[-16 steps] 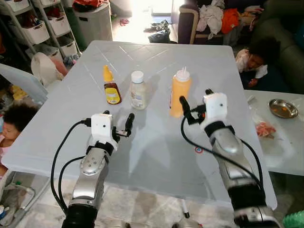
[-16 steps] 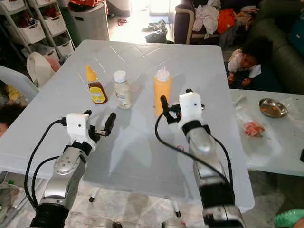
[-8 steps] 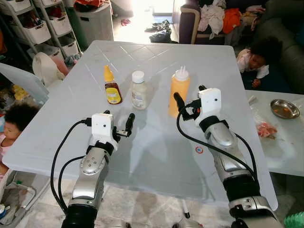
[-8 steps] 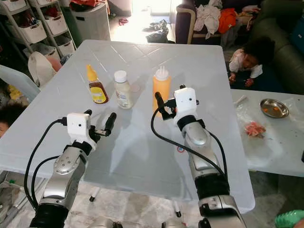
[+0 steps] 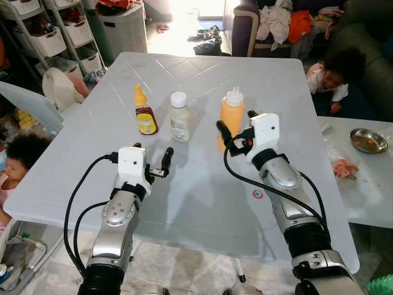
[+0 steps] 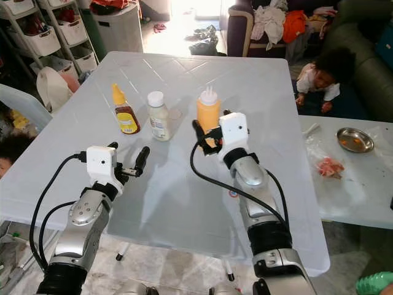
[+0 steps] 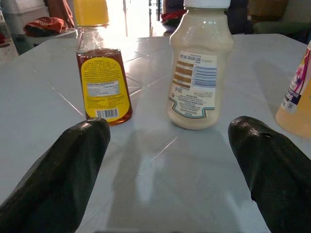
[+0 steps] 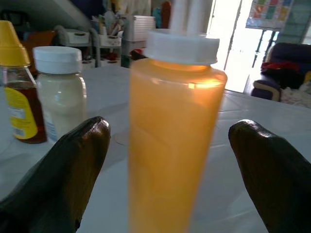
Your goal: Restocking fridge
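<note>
Right gripper: jaws apart, one finger on each side of the orange squeeze bottle, not yet pressing on it — the right wrist view shows the bottle centred in the gap.
Left gripper: jaws apart and holding nothing, low over the table, aimed toward the syrup bottle and the mayonnaise bottle.
Task things: three bottles stand upright in a loose row near the table's middle — syrup on the robot's left, mayonnaise beside it, the orange squeeze bottle on the right, a little apart.
Step in hand: judged to be the grasp of the orange bottle, the first item to carry to the fridge.
Risk, tipping: the bottle is tall and narrow; a finger nudging it before both close could knock it over.
Risk, squeezing: its wall looks soft, so a hard clamp may deform it or force sauce out of the nozzle.
Risk, slipping: a smooth, slightly tapered body could slide out during the lift.
Surroundings: a child sits by the sofa beyond the table, another child at its left edge — both near any path away.
</note>
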Controlling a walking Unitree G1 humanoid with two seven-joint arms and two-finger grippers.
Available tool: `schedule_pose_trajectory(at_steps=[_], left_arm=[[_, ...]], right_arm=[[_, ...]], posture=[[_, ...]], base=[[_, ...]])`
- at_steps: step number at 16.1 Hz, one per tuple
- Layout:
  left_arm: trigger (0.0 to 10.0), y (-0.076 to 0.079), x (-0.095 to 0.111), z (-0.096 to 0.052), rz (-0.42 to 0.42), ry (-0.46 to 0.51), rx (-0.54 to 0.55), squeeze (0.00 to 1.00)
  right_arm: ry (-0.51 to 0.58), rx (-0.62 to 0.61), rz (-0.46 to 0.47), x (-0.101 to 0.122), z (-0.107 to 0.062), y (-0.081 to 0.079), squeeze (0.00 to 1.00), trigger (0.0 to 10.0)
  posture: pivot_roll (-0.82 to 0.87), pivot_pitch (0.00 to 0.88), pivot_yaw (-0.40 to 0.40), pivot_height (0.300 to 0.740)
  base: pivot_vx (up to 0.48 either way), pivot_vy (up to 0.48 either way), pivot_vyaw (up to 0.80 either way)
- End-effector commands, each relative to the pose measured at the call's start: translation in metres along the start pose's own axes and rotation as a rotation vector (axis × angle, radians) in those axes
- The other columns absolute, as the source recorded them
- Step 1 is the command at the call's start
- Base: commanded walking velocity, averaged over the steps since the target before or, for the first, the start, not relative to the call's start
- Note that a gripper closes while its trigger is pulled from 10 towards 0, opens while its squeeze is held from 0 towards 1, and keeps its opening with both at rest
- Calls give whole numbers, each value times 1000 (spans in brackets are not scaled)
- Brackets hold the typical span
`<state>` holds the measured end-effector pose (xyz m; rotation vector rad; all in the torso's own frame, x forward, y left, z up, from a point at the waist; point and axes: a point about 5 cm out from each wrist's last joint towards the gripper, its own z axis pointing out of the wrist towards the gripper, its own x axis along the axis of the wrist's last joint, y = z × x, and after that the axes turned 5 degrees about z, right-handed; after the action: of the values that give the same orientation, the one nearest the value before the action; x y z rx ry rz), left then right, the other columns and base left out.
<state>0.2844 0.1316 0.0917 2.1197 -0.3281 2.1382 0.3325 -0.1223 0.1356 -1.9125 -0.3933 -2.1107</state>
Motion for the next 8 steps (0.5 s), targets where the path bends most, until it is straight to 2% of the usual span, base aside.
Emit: schedule_pose_trajectory(at_steps=[1,8], left_arm=[[10000,-1,2,1,9,0,-2,0],[10000,0,3,2,10,1,2,0]], right_arm=[[10,25,-2,3,5,-3,0,10000],[16,-13,-23,12,19,14,0,10000]], posture=[[-52,0,54,740],[-49,0,53,740]], base=[[0,0,0],[0,0,0]])
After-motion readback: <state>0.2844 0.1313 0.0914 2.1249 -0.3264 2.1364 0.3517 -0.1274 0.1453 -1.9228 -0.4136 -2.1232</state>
